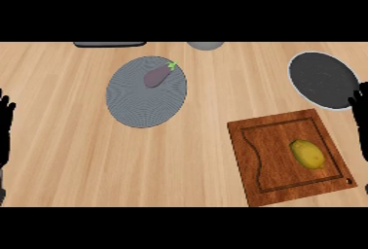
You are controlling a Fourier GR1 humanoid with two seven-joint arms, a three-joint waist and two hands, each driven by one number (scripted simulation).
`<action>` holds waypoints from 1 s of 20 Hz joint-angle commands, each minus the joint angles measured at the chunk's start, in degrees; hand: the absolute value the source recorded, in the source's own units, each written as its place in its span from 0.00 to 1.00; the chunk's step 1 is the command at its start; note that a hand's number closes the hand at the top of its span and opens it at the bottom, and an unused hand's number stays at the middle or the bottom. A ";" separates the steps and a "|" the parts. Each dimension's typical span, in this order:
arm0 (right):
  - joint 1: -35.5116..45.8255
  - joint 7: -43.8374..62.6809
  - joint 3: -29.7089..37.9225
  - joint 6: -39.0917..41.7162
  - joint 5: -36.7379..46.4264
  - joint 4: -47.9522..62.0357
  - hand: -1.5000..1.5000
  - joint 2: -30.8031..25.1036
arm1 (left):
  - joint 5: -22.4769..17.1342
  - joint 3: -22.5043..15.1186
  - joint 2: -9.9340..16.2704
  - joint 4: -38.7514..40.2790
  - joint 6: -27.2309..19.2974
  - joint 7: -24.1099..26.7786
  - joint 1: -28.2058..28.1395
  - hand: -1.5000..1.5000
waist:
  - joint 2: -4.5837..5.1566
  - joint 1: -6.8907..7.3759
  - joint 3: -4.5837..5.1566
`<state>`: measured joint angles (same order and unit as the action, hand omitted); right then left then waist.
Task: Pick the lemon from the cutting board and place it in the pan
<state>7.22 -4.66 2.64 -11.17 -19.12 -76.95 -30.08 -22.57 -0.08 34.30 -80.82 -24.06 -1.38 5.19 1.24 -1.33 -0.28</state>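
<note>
A yellow lemon (pixel 308 153) lies on the right half of a brown wooden cutting board (pixel 267 160) at the lower right. Beyond the board, at the right, sits the pan (pixel 321 79), dark inside with a pale rim. My right hand (pixel 360 114) shows at the right edge, open with fingers up, between the pan and the board and apart from the lemon. At the left edge rests my left hand (pixel 5 127), open as well, far from both.
A grey round plate (pixel 146 99) lies left of centre with a purple eggplant (pixel 158 76) on its far part. A dark flat object (pixel 109 44) and a grey rounded object (pixel 206 45) sit at the far edge.
</note>
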 commanded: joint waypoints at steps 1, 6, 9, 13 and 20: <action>1.75 -3.02 -4.08 10.79 -0.87 3.83 1.00 -0.01 | 0.64 -1.47 -0.76 1.45 3.60 2.45 1.95 0.50 | -0.80 1.66 0.22; 6.32 -5.23 -21.05 37.49 -2.21 -5.15 1.00 -1.14 | 1.15 -6.72 -2.39 -4.25 6.23 2.19 7.30 0.50 | 0.62 6.19 -0.43; 6.58 -20.99 -16.40 44.53 1.52 -3.50 0.00 -8.41 | 0.20 -9.00 -5.15 -3.55 7.54 1.49 7.22 0.50 | -0.06 1.42 -0.42; 6.73 -37.62 -7.66 48.48 4.79 2.39 0.00 -15.80 | 1.62 -10.39 -6.48 -4.05 6.36 2.02 6.16 0.50 | -0.51 1.11 -0.43; 11.08 -48.78 -6.46 54.14 12.52 7.65 0.00 -30.12 | 2.89 -11.44 -7.28 -1.83 6.81 1.90 8.87 0.50 | -0.03 2.90 -0.17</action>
<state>15.89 -40.81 -4.55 32.56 -10.88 -72.71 -53.34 -20.46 -10.69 27.44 -83.43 -17.43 0.64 13.21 1.13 0.77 -0.54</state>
